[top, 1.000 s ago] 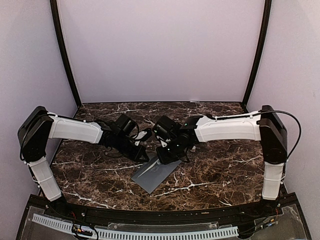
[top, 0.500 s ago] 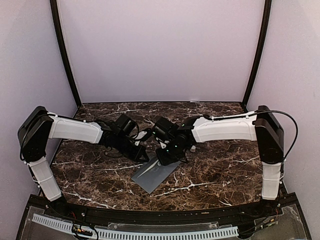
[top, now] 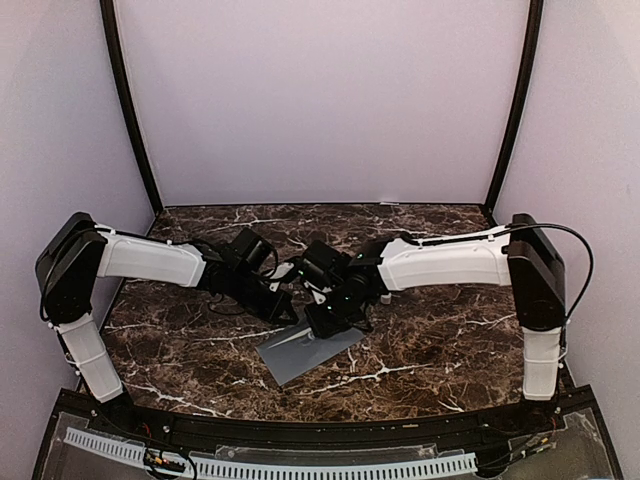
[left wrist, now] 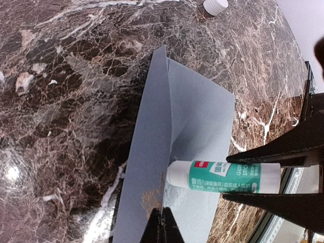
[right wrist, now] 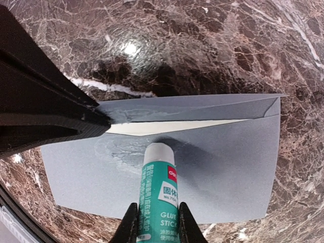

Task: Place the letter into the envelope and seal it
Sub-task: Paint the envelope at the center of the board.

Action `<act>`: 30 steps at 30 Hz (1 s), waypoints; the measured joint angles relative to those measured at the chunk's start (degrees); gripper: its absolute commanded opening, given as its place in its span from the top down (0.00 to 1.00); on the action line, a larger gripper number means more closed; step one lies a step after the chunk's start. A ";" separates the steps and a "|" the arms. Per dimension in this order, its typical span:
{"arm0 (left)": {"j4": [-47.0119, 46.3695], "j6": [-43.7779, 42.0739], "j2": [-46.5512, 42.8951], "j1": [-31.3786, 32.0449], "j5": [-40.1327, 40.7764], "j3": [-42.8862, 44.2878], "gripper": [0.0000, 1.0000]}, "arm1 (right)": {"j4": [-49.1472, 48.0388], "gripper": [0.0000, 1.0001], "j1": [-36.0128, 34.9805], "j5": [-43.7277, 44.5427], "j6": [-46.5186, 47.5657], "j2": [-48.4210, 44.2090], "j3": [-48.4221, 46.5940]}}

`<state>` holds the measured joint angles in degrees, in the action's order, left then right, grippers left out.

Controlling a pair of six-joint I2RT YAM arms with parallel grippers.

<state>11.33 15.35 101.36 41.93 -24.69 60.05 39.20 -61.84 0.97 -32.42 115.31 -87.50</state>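
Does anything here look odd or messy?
Yes: a shiny glue smear spreads over the envelope body beside the glue stick tip, wider than a sealing line. A white cap lies loose, far off.

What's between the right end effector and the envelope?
A green glue stick, gripped by the right end effector, tip at the envelope, seen in the right wrist view.

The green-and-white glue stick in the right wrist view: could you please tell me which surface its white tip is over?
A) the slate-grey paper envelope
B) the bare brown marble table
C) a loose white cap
A: the green-and-white glue stick points its white tip onto the body of the slate-grey paper envelope, just below the raised flap, with shiny smears on the paper beside the tip.
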 measured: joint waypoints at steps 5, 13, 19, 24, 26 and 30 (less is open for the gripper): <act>0.00 0.26 0.00 0.00 -0.02 0.00 1.00 | 0.00 1.00 -0.50 -0.96 -0.07 0.52 -0.76; 0.00 0.35 0.00 0.00 -0.22 0.00 1.00 | -0.63 1.00 -1.03 -2.43 -1.11 0.90 -1.09; 0.00 0.35 0.00 0.00 -0.28 0.00 1.00 | -1.20 1.00 -1.62 -3.34 -1.60 1.36 -1.51; 0.00 0.35 0.00 0.00 -0.33 0.00 1.00 | -1.53 1.00 -1.81 -3.98 -2.19 1.70 -1.75; 0.00 0.35 0.00 0.00 -0.35 0.00 1.00 | -1.57 1.00 -1.92 -3.98 -2.34 1.75 -1.81; 0.00 0.33 0.00 0.00 -0.42 0.00 1.00 | -1.46 1.00 -1.97 -3.74 -2.43 1.79 -1.86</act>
<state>11.33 15.68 101.36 41.93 -25.10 60.05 37.74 -63.81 -2.76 -34.85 117.10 -89.36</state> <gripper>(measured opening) 0.007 0.187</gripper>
